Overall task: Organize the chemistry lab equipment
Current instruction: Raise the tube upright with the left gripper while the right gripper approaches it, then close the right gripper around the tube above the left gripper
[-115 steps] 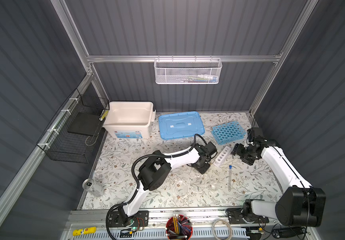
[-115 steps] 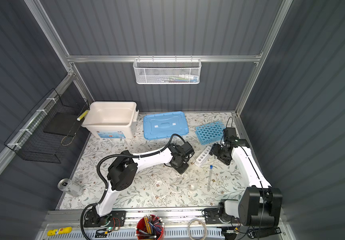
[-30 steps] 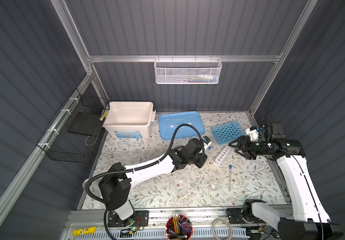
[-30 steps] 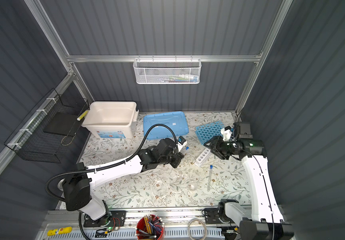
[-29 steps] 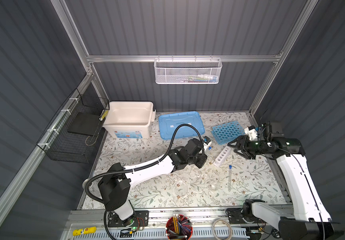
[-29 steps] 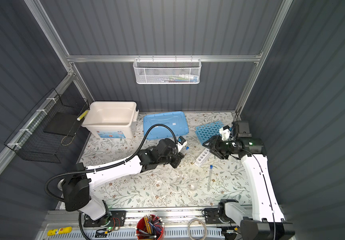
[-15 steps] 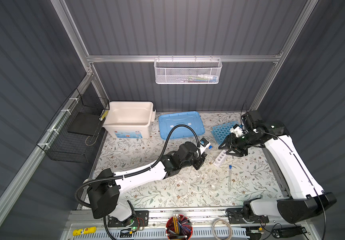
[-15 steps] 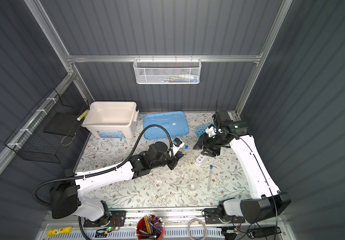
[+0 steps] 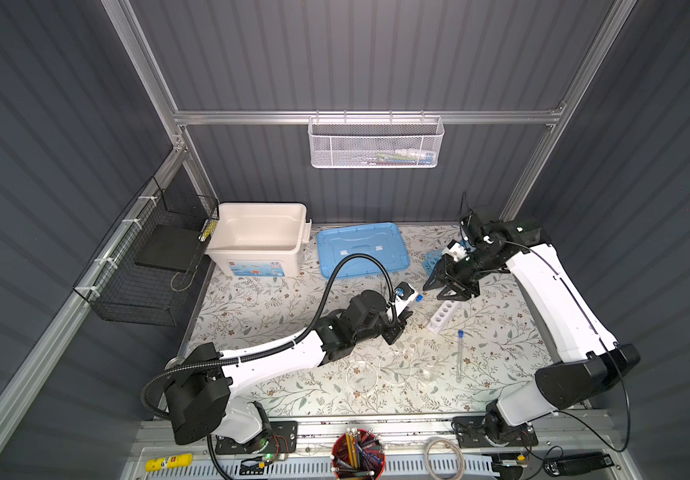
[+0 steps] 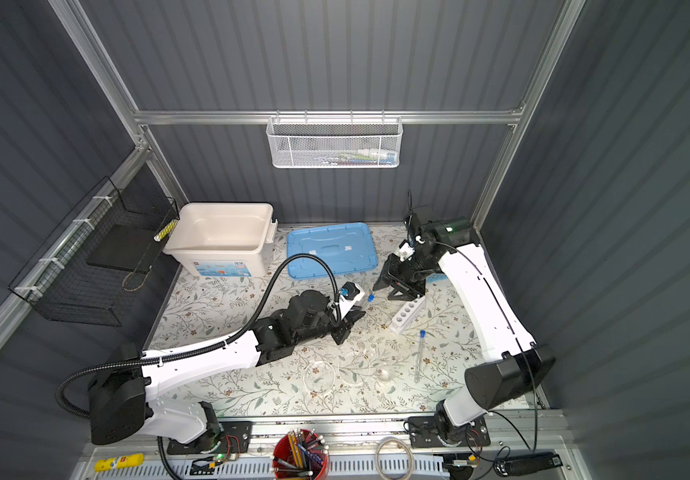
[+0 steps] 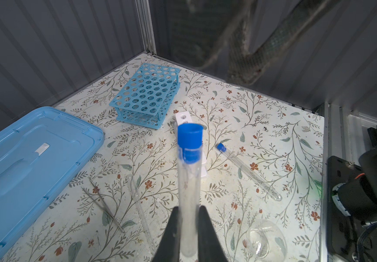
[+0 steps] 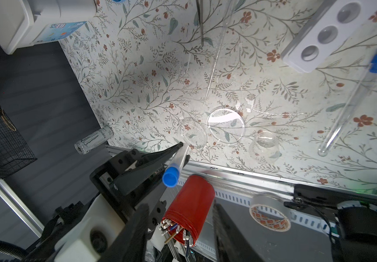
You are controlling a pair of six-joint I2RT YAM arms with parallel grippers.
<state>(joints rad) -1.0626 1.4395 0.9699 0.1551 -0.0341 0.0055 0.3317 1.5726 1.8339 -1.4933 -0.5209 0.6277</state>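
Floral-print table [image 9: 251, 307], dark corrugated walls around. Left gripper [image 11: 188, 211] is pinched on a blue-capped test tube [image 11: 188, 181] near its closed end, held off the table near centre, cap toward 1 o'clock in both top views. Right gripper [image 12: 180, 205] is spread with nothing between its jaws, hanging just at 12 o'clock of the white tube rack [image 9: 443, 316]. Second test tube [image 9: 459, 353] lies flat at 5 o'clock of that rack. Two petri dishes [image 9: 362, 376] and a small glass vessel [image 9: 428, 374] sit in a row toward the table's 6 o'clock. Tweezers [image 11: 103, 204] lie flat near the blue lid [image 9: 362, 249] at 12 o'clock. Blue tube rack [image 11: 147, 95] is at the 1 o'clock corner, white bin [image 9: 258, 239] at 11.
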